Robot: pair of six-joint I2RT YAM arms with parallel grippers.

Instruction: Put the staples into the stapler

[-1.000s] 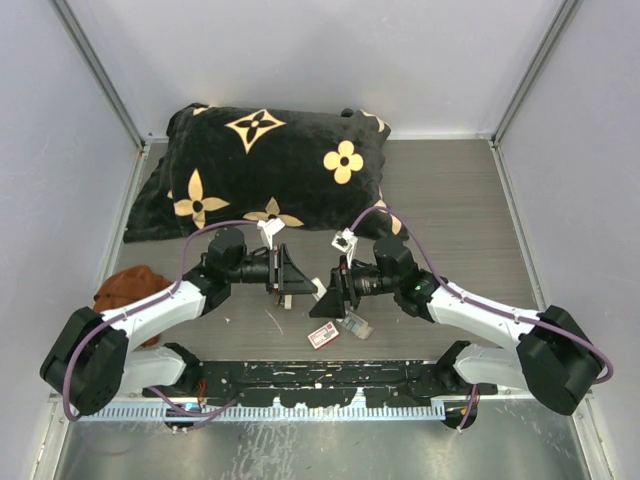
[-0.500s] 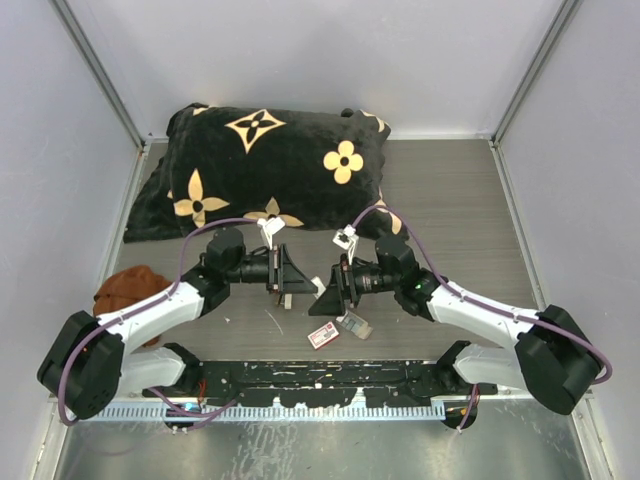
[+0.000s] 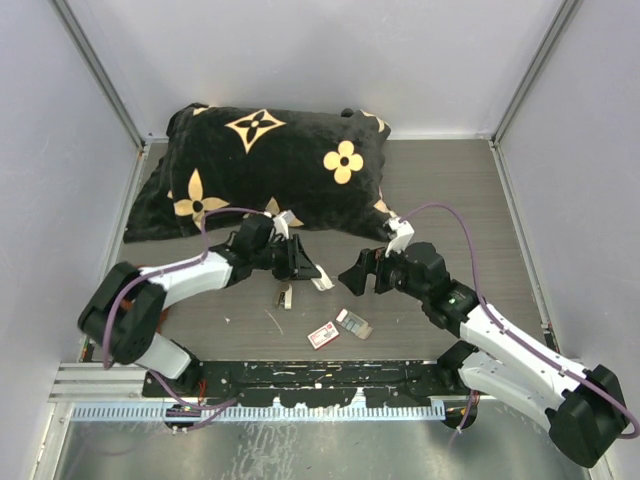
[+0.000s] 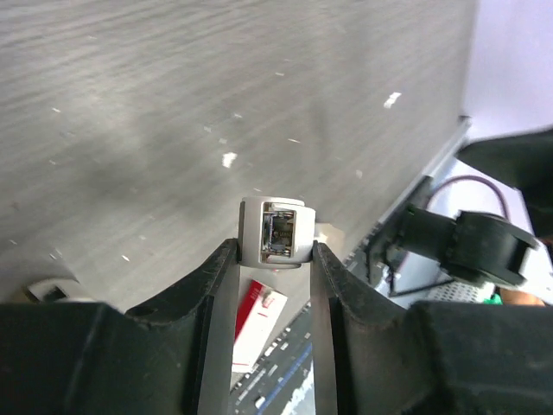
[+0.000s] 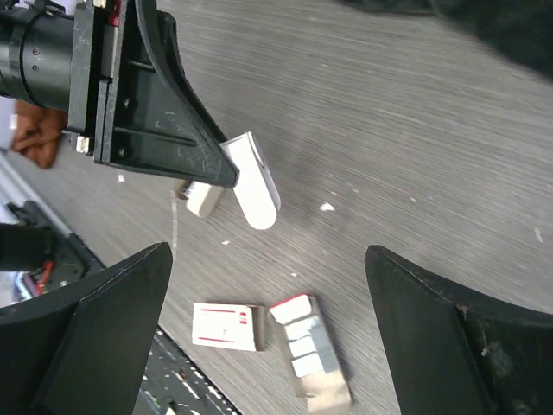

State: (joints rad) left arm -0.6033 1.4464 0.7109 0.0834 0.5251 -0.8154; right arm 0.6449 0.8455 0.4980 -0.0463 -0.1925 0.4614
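My left gripper (image 3: 303, 264) is shut on a small white stapler (image 3: 321, 279) and holds it just above the table. In the left wrist view the stapler (image 4: 276, 232) shows end-on, pinched between the gripper's (image 4: 275, 259) fingers. My right gripper (image 3: 356, 272) stands wide open to the right of the stapler, apart from it. The staples (image 3: 353, 323) lie in their little grey tray on the table, beside the red-and-white box (image 3: 322, 336). In the right wrist view the tray (image 5: 311, 356) and box (image 5: 226, 327) lie between the right gripper's (image 5: 266, 252) spread fingers, below the stapler (image 5: 255, 181).
A large black pillow (image 3: 260, 170) with gold flowers fills the back left. A small pale piece (image 3: 285, 297) lies on the table under the left gripper. A black rail (image 3: 320, 375) runs along the near edge. A brown thing (image 5: 34, 134) shows at the far left.
The right gripper has drawn back to the right, away from the stapler, and opened wide. The left gripper has moved lower, still holding the stapler.
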